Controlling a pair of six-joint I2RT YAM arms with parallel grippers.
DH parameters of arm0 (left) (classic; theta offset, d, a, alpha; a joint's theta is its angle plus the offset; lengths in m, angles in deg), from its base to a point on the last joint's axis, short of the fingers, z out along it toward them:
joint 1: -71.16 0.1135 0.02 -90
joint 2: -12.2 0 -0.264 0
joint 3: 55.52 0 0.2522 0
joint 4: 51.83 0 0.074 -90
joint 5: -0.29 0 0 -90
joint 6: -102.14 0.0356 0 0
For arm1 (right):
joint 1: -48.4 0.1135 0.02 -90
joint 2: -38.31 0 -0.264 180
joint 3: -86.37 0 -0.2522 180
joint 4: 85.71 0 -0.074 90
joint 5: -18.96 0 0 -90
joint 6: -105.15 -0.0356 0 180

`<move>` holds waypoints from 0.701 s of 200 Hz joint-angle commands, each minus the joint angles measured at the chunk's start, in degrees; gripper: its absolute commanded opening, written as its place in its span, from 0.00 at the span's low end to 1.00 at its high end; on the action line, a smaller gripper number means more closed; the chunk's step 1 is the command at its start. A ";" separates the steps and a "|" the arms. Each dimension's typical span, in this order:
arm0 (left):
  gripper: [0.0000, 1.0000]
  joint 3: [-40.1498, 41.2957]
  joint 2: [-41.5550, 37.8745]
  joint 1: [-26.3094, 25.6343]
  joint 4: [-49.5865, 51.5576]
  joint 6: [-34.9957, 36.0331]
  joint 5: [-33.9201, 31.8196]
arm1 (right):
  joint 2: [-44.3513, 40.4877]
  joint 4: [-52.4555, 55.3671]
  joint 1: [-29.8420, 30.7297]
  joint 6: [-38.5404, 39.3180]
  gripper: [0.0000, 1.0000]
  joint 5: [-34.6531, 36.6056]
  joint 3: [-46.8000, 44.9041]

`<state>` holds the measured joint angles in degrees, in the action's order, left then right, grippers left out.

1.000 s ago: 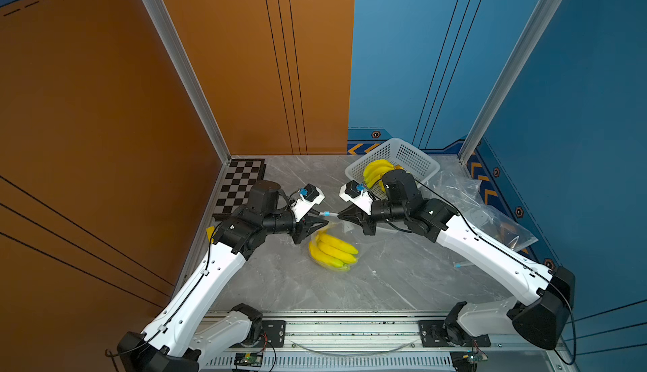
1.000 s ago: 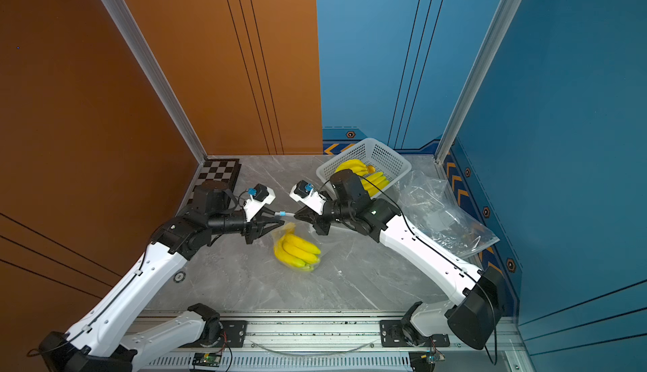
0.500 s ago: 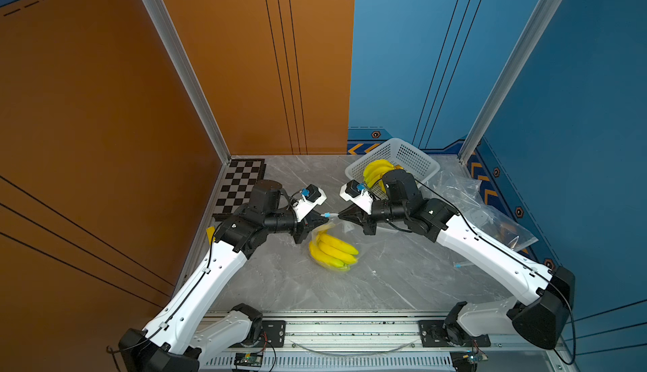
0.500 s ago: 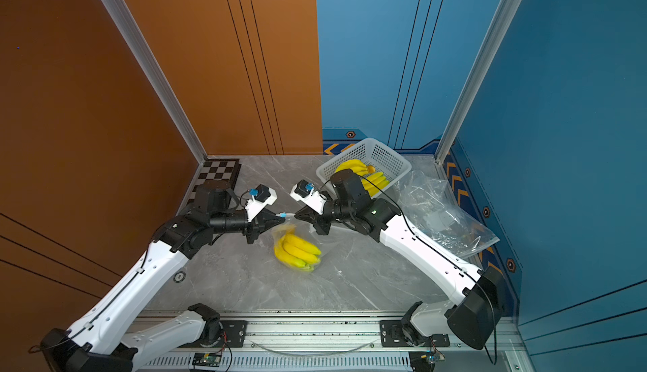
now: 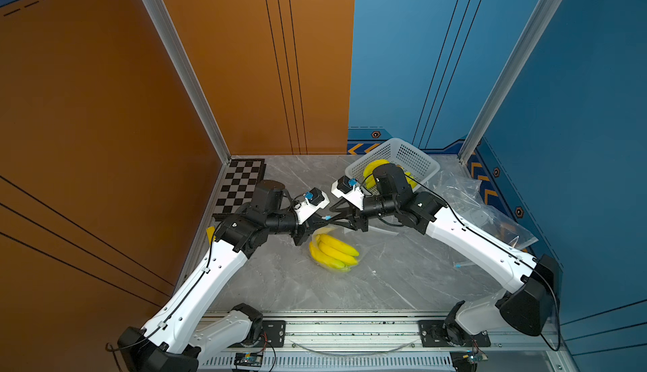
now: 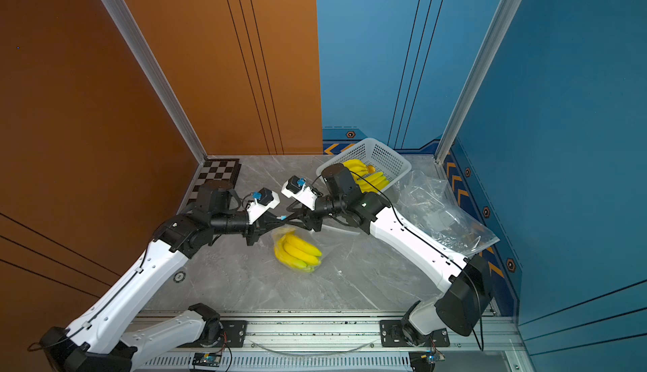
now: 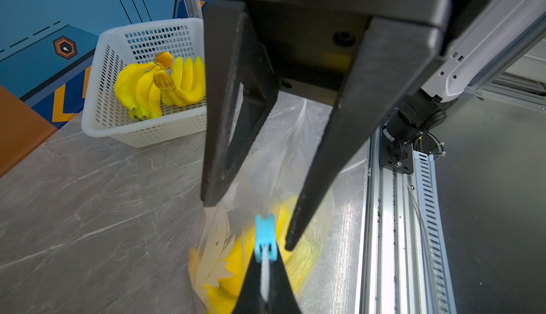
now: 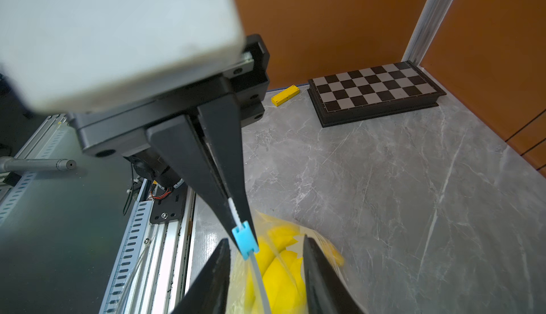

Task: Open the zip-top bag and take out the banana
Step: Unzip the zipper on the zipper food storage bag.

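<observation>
A grey marbled desk [image 5: 402, 282] with a soft sheen lies beneath the left fingers [image 5: 315, 224] and the right fingers [image 5: 345, 217]. On the left fingers' side and beyond stands an orange wall [image 5: 105, 107] scored with thin dark lines. On the right fingers' side is a blue wall [image 5: 402, 55] with orange chevrons [image 5: 364, 148] along its foot. Aluminium posts [image 5: 182, 72] mark the far corners, and a metal rail [image 5: 350, 328] edges the desk well apart from the fingers.

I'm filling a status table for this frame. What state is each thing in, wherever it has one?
left hand: shut on the zip strip.
right hand: open, fingers either side of the strip.
slider: on the strip, at the left hand's tips.
zip-top bag: bananas inside; opened or not, cannot tell.
basket: holds banana bunches.
chessboard: closed, flat.
</observation>
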<state>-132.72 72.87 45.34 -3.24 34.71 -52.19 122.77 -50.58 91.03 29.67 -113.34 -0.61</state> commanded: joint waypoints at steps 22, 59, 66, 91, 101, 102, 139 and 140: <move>0.00 -1.22 -0.37 -0.63 2.52 2.12 -1.38 | 1.55 -0.82 0.88 -0.31 0.30 -4.00 2.39; 0.00 -1.37 -0.20 -0.89 2.70 2.74 -2.42 | 2.15 -0.87 1.00 -0.58 0.20 -4.34 3.16; 0.00 -1.49 -0.20 -0.98 2.79 2.83 -2.67 | 2.19 -0.80 1.02 -0.55 0.18 -4.36 3.23; 0.00 -1.22 -0.36 -1.07 2.96 2.84 -3.69 | 1.98 -0.82 1.04 -0.75 0.16 -4.11 2.98; 0.00 -1.17 -0.45 -0.98 2.89 2.59 -4.39 | 1.93 -0.79 0.89 -0.81 0.12 -4.03 2.71; 0.00 -1.12 -0.46 -0.94 2.88 2.54 -4.48 | 1.89 -0.79 0.88 -0.81 0.12 -4.02 2.68; 0.00 -1.08 -0.87 -0.30 1.37 0.69 -4.40 | 1.15 -0.75 0.50 -0.97 0.03 -3.84 1.61; 0.00 -1.08 -0.84 -0.29 1.33 0.66 -4.35 | 1.10 -0.78 0.51 -0.98 0.03 -3.79 1.56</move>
<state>-132.74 72.69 44.86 -2.30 36.31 -55.38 124.37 -50.58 91.69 29.04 -116.25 0.77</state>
